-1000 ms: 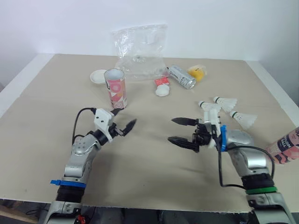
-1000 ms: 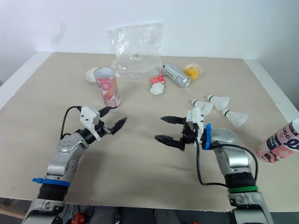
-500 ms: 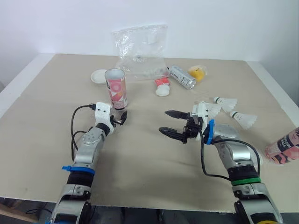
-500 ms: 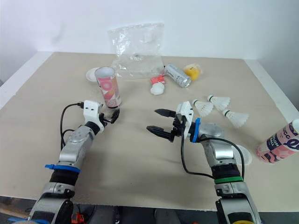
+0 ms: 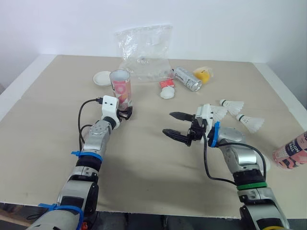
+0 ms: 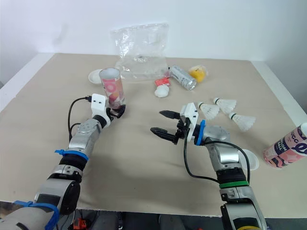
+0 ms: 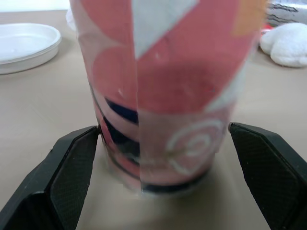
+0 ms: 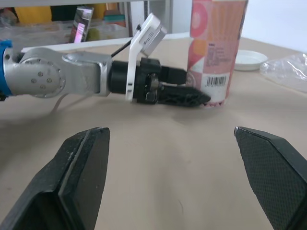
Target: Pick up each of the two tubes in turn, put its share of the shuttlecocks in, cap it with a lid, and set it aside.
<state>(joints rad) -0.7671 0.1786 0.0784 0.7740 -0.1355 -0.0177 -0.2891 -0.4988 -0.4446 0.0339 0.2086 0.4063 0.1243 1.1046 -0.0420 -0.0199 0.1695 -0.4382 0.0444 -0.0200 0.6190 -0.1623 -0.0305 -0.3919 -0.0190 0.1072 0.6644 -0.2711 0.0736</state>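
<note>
A pink patterned tube (image 5: 120,89) stands upright at the back left, its mouth open. My left gripper (image 5: 125,114) is at its base, open, one finger on each side of the tube (image 7: 163,91) and close against its wall. Over the middle of the table hovers my right gripper (image 5: 168,123), open and holding nothing. A second pink tube (image 5: 291,155) stands upright at the right edge. Three white shuttlecocks (image 5: 232,104) (image 5: 252,122) (image 5: 213,111) lie right of centre. One white lid (image 5: 101,77) rests behind the left tube, another (image 6: 249,159) by my right arm.
A crumpled clear plastic bag (image 5: 144,48) sits at the back centre. A silver can (image 5: 187,79) lies beside a yellow object (image 5: 203,74), with a white and red item (image 5: 167,91) next to them. The table's front edge is close below my arms.
My left gripper moved forward to the left tube and now has its fingers around the base. My right gripper shifted a little left and forward, still open.
</note>
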